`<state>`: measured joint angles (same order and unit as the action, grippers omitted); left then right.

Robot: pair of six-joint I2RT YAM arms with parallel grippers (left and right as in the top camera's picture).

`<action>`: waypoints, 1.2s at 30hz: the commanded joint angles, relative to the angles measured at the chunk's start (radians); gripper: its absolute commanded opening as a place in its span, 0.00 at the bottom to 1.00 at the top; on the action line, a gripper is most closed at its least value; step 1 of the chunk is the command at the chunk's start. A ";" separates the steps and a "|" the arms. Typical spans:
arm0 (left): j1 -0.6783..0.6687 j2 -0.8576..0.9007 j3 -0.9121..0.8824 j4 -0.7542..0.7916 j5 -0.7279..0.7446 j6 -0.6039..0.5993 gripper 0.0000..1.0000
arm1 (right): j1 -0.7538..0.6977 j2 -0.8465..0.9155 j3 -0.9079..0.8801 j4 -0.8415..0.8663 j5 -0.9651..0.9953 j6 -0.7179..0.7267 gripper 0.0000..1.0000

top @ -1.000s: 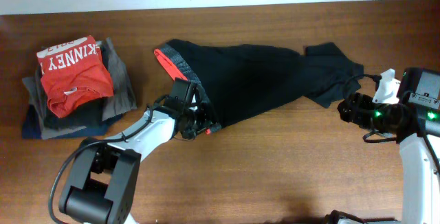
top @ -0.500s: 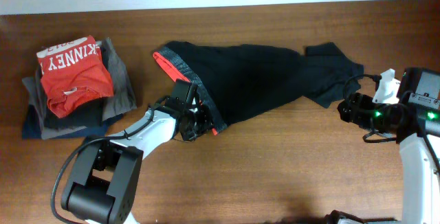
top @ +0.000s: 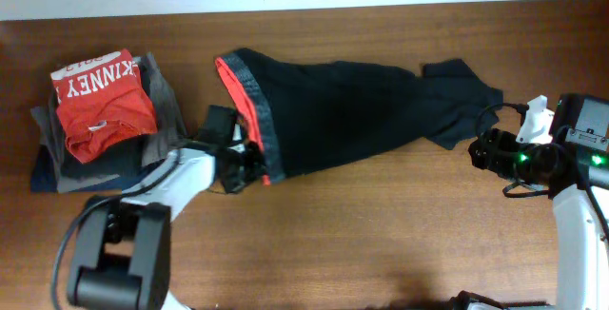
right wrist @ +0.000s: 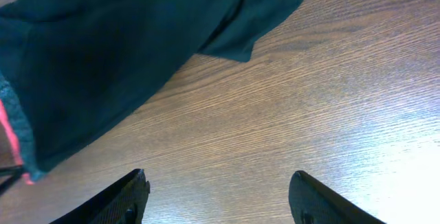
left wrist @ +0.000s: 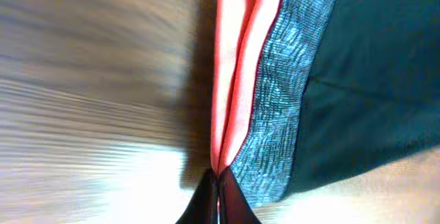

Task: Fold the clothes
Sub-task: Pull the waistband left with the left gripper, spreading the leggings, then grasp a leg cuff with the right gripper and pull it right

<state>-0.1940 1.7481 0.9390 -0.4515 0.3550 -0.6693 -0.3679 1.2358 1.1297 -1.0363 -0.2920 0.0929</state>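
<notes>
Black fabric takes up the middle of the wooden table (top: 381,224). The black pants (top: 343,110) lie spread flat, with the waist end toward the left arm and the leg ends trailing right, where they bunch into a loose flap.

We see the grey heathered waistband (left wrist: 282,93) running down the left end of the garment. Its red-orange edging (left wrist: 234,73) faces outward toward bare wood.

The left gripper (left wrist: 217,198) is pinched closed on the lower corner of that edging. In the left wrist view, its two dark tips meet with the bright strip caught between them. From overhead, the left arm reaches in from the near left, and its wrist hides a little of the waistband's lower corner.

The right gripper (right wrist: 218,179) hovers over bare wood near the leg ends, apart from the cloth. Its two fingers are spread wide and hold nothing. In its wrist view the pants cross the upper left, and the rest is wood grain.

At the far left, apart from the pants, sits a pile of folded garments (top: 162,129) in grey and navy. A red shirt (top: 100,101) with white "KINNEY" letters lies on top. The left arm passes just beside the pile's near-right corner, between the pile and the waistband.
</notes>
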 commanded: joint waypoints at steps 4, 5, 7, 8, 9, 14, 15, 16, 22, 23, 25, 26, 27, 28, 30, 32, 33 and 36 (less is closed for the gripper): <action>0.120 -0.099 -0.006 -0.011 -0.058 0.096 0.01 | -0.006 -0.004 0.014 0.003 0.016 -0.011 0.70; 0.120 -0.098 -0.006 -0.025 -0.034 0.095 0.26 | -0.006 -0.003 0.014 0.003 0.016 -0.011 0.70; 0.115 -0.098 -0.006 -0.056 0.039 0.095 0.77 | -0.006 -0.003 0.014 0.003 0.016 -0.011 0.70; 0.108 -0.098 -0.006 -0.077 0.084 0.095 0.92 | -0.006 -0.003 0.014 0.003 0.016 -0.011 0.70; 0.098 -0.098 -0.006 -0.099 0.109 0.094 0.99 | -0.006 -0.003 0.014 0.003 0.016 -0.011 0.70; 0.024 -0.098 -0.008 -0.156 0.049 0.006 0.99 | -0.006 -0.003 0.013 0.003 0.016 -0.011 0.70; 0.011 -0.098 -0.009 -0.154 0.029 -0.020 0.99 | -0.006 -0.003 0.013 0.003 0.016 -0.011 0.70; -0.009 -0.095 -0.009 -0.149 -0.009 -0.064 0.99 | -0.006 -0.003 0.013 0.003 0.016 -0.011 0.70; -0.071 -0.077 -0.009 -0.091 -0.116 -0.173 0.99 | -0.006 -0.003 0.013 0.001 0.016 -0.011 0.70; -0.077 -0.071 -0.009 -0.084 -0.137 -0.188 0.99 | -0.006 -0.003 0.013 0.001 0.016 -0.011 0.70; -0.085 -0.056 -0.009 -0.072 -0.162 -0.227 0.99 | -0.006 -0.003 0.013 0.000 0.016 -0.011 0.70; -0.085 -0.045 -0.009 -0.056 -0.161 -0.229 0.98 | -0.006 -0.003 0.013 0.001 0.016 -0.011 0.70; -0.085 -0.035 -0.009 -0.045 -0.161 -0.229 0.98 | -0.006 -0.003 0.013 0.001 0.016 -0.011 0.70; -0.085 -0.027 -0.009 -0.033 -0.162 -0.229 0.98 | -0.006 -0.003 0.013 0.001 0.016 -0.011 0.70; -0.085 -0.006 -0.009 -0.013 -0.161 -0.229 0.98 | -0.006 -0.003 0.013 0.001 0.016 -0.011 0.70; -0.085 0.013 -0.009 -0.008 -0.158 -0.237 0.97 | -0.006 -0.003 0.013 0.001 0.016 -0.011 0.70; -0.085 0.021 -0.009 -0.007 -0.158 -0.237 0.96 | -0.006 -0.003 0.013 0.001 0.016 -0.011 0.70; -0.085 0.034 -0.009 0.006 -0.177 -0.236 0.92 | -0.006 -0.003 0.013 0.001 0.016 -0.011 0.70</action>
<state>-0.2775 1.7317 0.9424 -0.4541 0.2134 -0.8879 -0.3679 1.2358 1.1297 -1.0370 -0.2878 0.0929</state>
